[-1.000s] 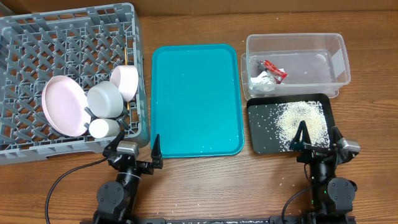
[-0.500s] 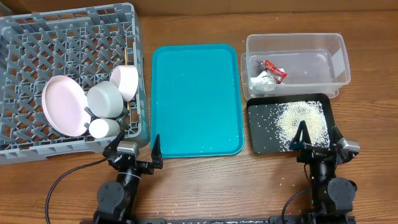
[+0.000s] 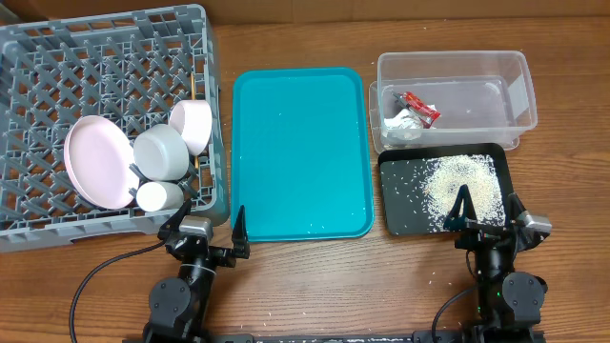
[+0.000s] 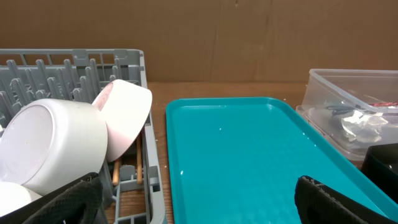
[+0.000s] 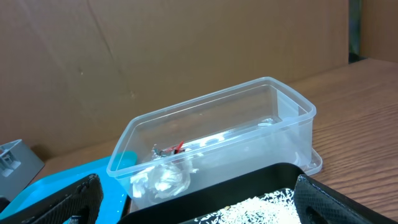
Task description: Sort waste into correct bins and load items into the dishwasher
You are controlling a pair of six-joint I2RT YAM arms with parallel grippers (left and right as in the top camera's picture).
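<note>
Tools both stand wide open with nothing between their fingers. The left tool (image 3: 210, 221) and the right tool (image 3: 489, 210) each sit at the near edge of the worktop (image 3: 562, 171).

Ahead of the left tool and off to its left is the grey rack (image 3: 105, 38). In the near half of the rack, a white-pink plate (image 3: 95, 162) leans on edge. A grey-blue bowl (image 3: 160, 152) is against the plate, a white cup (image 3: 159, 196) is just in front, and a pink bowl (image 3: 193, 124) is tipped on its side behind. The chopsticks (image 4: 138, 165) lie low along the rack wall beside the pink bowl. Ahead and to the right of the left tool lies a teal tray (image 3: 300, 143).

Straight in front of the right tool is the black tray (image 3: 396, 221), with a heap of rice (image 3: 462, 181) and scattered grains on it. Beyond the black tray is the clear tub (image 3: 457, 62), which holds a red wrapper (image 3: 419, 105) and a white paper scrap (image 3: 402, 122) at its left end.
</note>
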